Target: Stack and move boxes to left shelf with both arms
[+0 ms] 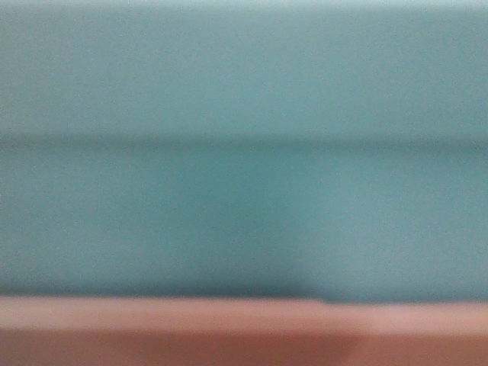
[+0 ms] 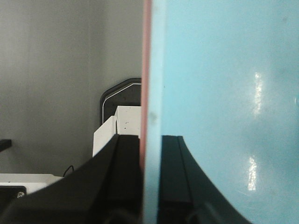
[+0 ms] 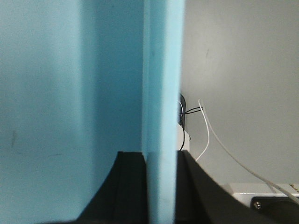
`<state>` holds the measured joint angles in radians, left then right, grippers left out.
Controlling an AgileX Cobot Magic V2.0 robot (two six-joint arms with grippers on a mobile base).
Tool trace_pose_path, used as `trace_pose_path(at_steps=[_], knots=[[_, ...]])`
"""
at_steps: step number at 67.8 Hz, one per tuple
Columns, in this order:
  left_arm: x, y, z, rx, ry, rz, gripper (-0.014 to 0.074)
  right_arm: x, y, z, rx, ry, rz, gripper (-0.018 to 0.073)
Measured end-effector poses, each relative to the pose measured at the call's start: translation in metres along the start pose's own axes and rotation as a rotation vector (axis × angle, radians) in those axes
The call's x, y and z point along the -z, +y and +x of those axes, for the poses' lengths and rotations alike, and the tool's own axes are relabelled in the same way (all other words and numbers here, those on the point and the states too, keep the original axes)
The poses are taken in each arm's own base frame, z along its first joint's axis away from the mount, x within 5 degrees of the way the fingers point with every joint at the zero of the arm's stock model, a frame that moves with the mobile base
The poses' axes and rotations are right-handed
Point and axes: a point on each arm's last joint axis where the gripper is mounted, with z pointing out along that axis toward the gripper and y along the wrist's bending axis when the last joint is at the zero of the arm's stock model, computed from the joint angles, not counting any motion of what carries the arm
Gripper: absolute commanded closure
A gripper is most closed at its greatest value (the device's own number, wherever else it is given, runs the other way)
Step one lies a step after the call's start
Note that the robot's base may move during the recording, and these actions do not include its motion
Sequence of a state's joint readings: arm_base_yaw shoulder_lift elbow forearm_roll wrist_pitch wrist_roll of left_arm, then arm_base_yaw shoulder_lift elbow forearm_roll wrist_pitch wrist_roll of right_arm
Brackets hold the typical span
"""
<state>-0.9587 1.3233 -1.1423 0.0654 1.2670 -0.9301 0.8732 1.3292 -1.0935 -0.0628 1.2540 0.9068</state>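
The light blue box (image 1: 244,152) fills the front view from very close, with the pink box's rim (image 1: 244,328) as a band below it. In the left wrist view my left gripper (image 2: 150,182) is shut on the two nested side walls: the thin pink edge (image 2: 146,70) lies against the blue wall (image 2: 224,107). In the right wrist view my right gripper (image 3: 161,186) is shut on the blue box's opposite wall (image 3: 161,93), one finger inside the box, one outside. The left shelf is out of view.
Behind the left gripper stand a white block (image 2: 119,128) and a dark rounded object (image 2: 121,93) on a grey floor. White and black cables (image 3: 205,126) hang near the right gripper, with a white surface (image 3: 261,191) below.
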Motion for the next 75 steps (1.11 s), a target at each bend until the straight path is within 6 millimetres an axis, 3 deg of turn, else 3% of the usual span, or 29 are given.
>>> trace_pose_path(at_steps=[75], knots=[[0.0, -0.0004, 0.0005, -0.002, 0.002, 0.001, 0.0608, 0.0, -0.0001, -0.0001, 0.001, -0.001, 0.001, 0.0503]])
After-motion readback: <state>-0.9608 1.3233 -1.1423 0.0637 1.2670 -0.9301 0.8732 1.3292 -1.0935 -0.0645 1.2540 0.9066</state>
